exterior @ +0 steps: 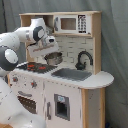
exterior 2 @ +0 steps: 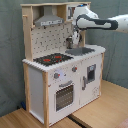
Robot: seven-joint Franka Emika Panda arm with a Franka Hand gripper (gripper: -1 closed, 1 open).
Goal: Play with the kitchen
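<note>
Silver-grey toy pot (exterior: 53,57) hangs in the first exterior view under the gripper (exterior: 48,46), which is clamped on its rim, presumably to carry it clear of the counter. Below the hand: the kitchen (exterior: 95,80), its stovetop (exterior: 34,67) and sink (exterior: 71,74).

In the second exterior view the gripper (exterior 2: 76,36) hovers above the sink (exterior 2: 80,50), faucet (exterior 2: 83,40) just beside it; the pot is hard to make out here.
</note>
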